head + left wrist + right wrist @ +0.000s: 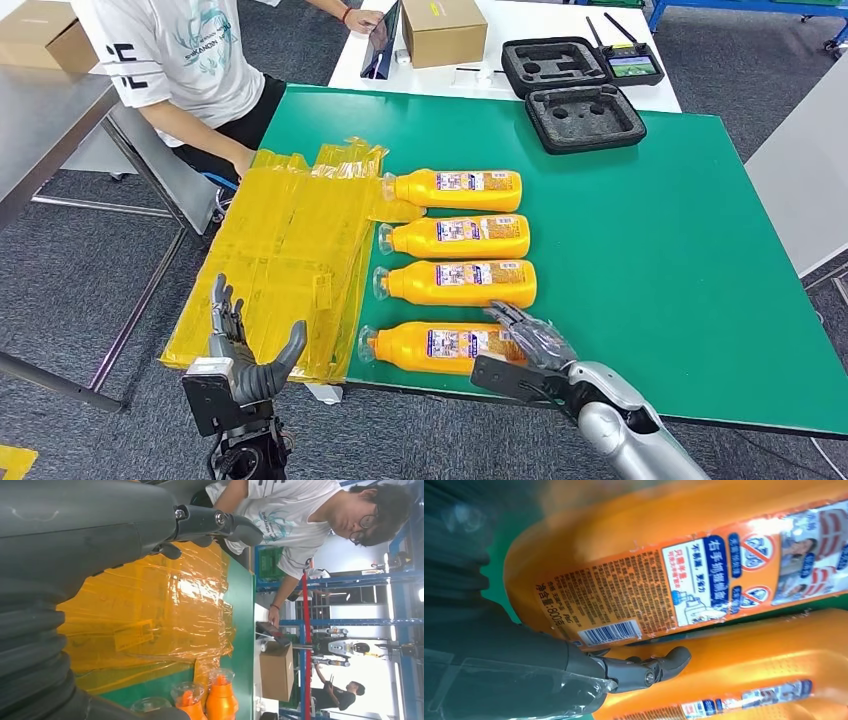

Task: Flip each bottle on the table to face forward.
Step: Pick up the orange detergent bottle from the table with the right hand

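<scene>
Four orange bottles lie in a column on the green table (pixel 650 250), clear caps to the left, back labels up: the farthest bottle (pixel 455 187), a second (pixel 455 237), a third (pixel 455 283) and the nearest bottle (pixel 425 346). My right hand (pixel 528 340) rests with its fingers spread over the base end of the nearest bottle (pixel 624 580). One of its fingers (pixel 644 672) lies by the gap to the neighbouring bottle (pixel 749 670). My left hand (pixel 245 355) is raised off the table's front left, fingers apart and empty, in front of the yellow sheet (pixel 150 610).
A crinkled yellow plastic sheet (pixel 280 260) covers the table's left part and hangs over its edge. A person (pixel 180 60) sits at the far left corner. A black foam case (pixel 585 115), a cardboard box (pixel 443 28) and a controller (pixel 630 62) lie at the back.
</scene>
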